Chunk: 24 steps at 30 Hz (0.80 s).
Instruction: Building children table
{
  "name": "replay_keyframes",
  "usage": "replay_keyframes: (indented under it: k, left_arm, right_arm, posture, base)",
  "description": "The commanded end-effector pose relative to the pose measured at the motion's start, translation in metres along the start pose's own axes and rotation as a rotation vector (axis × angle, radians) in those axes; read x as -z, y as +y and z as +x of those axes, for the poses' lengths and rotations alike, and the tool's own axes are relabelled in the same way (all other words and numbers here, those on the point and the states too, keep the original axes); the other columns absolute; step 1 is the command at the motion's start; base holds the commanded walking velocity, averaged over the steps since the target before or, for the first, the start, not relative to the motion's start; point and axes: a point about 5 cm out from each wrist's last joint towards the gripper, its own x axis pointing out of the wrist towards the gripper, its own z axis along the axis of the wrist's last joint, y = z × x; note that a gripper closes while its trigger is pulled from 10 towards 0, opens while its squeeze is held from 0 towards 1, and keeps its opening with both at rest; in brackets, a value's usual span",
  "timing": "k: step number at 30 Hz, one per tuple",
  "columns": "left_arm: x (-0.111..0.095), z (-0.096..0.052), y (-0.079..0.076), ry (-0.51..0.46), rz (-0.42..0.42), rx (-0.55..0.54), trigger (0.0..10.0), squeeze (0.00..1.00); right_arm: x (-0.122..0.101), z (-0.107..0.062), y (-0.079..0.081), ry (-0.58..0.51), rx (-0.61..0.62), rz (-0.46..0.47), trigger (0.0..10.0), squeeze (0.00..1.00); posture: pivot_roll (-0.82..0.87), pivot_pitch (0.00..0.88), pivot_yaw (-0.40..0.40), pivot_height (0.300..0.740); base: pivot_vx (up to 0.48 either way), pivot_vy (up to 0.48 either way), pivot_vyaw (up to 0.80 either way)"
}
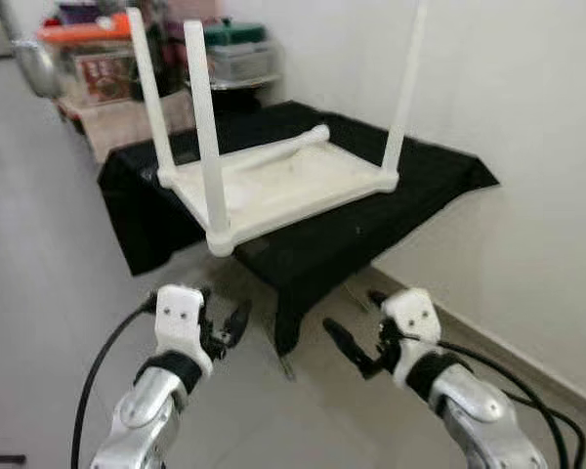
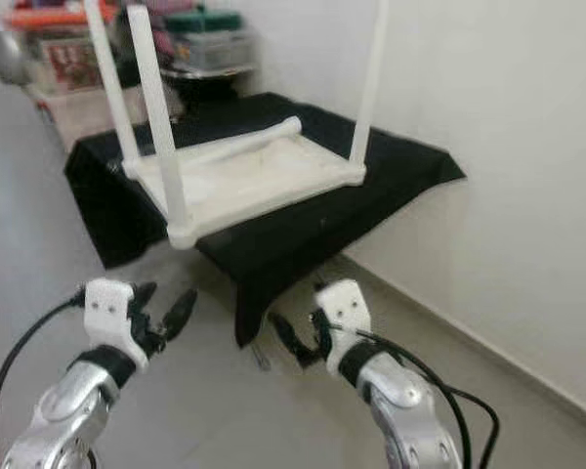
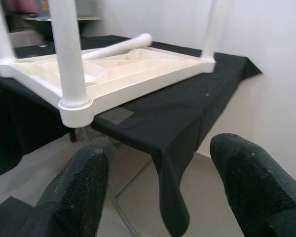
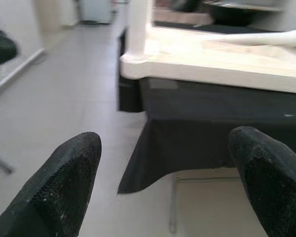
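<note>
The white plastic children's table (image 1: 273, 186) lies upside down on the black-draped counter (image 1: 410, 186), three legs standing up; I judge the fourth white leg (image 1: 264, 151), loose across its underside, remains to fit; my left pincer (image 1: 223, 327) and right pincer (image 1: 356, 352) hover spread and empty, nearer; the left wrist view shows underside ribbing.

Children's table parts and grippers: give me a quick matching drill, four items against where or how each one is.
1. loose leg
2. tabletop
3. black cloth
4. left gripper

a. open, over the floor
b. upside down, three legs up
c. lying across the tabletop's underside
d. draped over the low stand

Pairs: 1-c, 2-b, 3-d, 4-a
</note>
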Motion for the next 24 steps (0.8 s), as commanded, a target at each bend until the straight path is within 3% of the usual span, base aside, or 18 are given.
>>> replay_keyframes:
  k: [1,24]
  left_arm:
    - [0.005,-0.0008,0.0013,0.021,-0.005,-0.009,10.0,0.0]
    - [0.0074,0.0032,0.0023,0.023,-0.006,-0.007,10.0,0.0]
  right_arm:
    - [0.0008,0.002,0.0034,-0.003,-0.021,0.011,10.0,0.0]
    - [0.0023,0.0031,0.0036,-0.003,-0.038,0.013,10.0,0.0]
  posture:
    - [-0.11,0.0,-0.053,0.74]
    - [-0.12,0.0,-0.042,0.74]
  base:
    - [0.0,-0.469,0.0]
    - [0.0,-0.468,0.0]
